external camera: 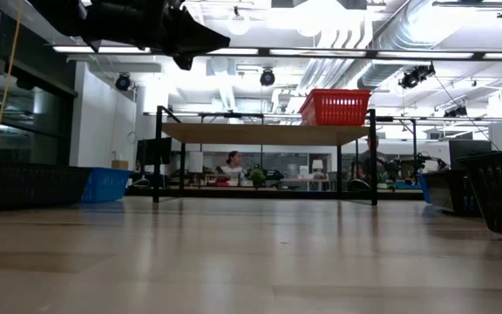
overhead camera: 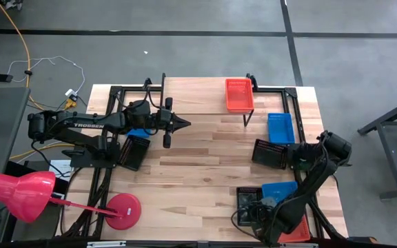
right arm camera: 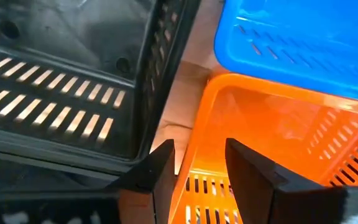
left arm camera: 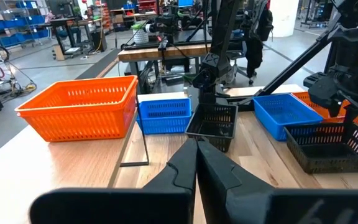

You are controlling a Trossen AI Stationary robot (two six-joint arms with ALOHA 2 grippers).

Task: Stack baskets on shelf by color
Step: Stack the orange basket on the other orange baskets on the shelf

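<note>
An orange basket [overhead camera: 239, 94] stands on the right end of the shelf [overhead camera: 198, 96]. At the table's near right corner lie another orange basket [right arm camera: 272, 130], a blue basket [overhead camera: 280, 189] and a black basket [overhead camera: 249, 200]. My right gripper [right arm camera: 204, 180] points down there, open. One finger is outside the orange basket's side wall [right arm camera: 194, 146] and the other inside, with a gap on each side. My left gripper [left arm camera: 196, 155] hovers shut and level above the table's left middle, holding nothing.
More baskets lie at the right edge, one blue [overhead camera: 281, 127] and one black [overhead camera: 269, 153]. Under the left arm lie another blue [overhead camera: 140, 133] and black [overhead camera: 135, 153] basket. A red lamp base [overhead camera: 123, 210] stands at the near left. People sit in the room behind.
</note>
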